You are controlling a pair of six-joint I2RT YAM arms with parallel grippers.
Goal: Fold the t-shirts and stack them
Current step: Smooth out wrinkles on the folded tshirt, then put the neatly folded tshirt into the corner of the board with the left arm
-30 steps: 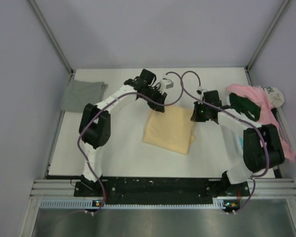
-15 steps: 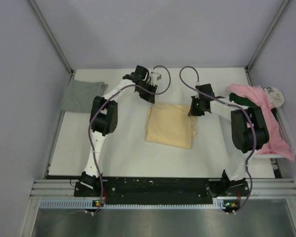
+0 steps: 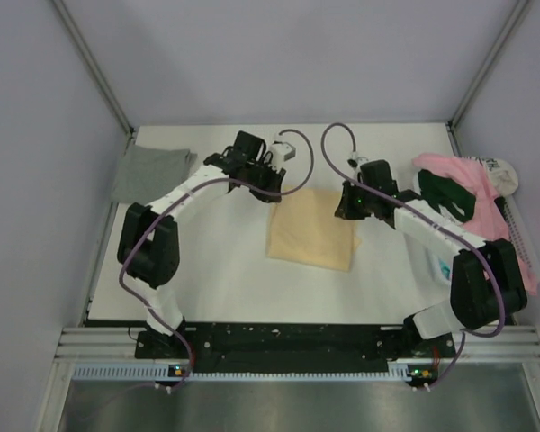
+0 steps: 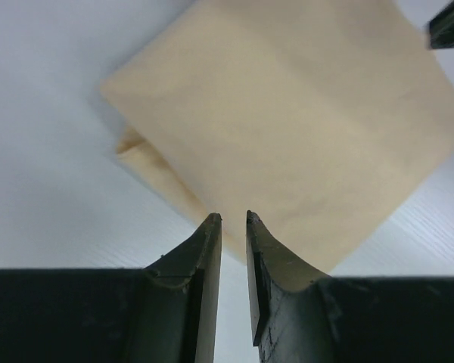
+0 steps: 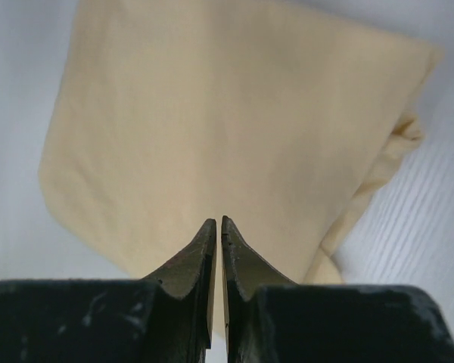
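Observation:
A pale yellow-peach t-shirt lies folded into a rough square on the white table. It fills the left wrist view and the right wrist view. My left gripper hovers at its far left corner, jaws almost together and empty. My right gripper hovers over its far right edge, jaws shut with nothing between them. A folded grey t-shirt lies at the far left. Pink and dark green shirts are heaped at the right.
A white mesh basket stands at the right edge under the heap. Purple cables loop above both wrists. Pale walls with metal posts close in the table on the left, back and right.
The left gripper has shifted a little to the left, and the right one has risen a little. The shirt has shifted slightly and lies squarer. Both arms' elbows have swung outward and nearer.

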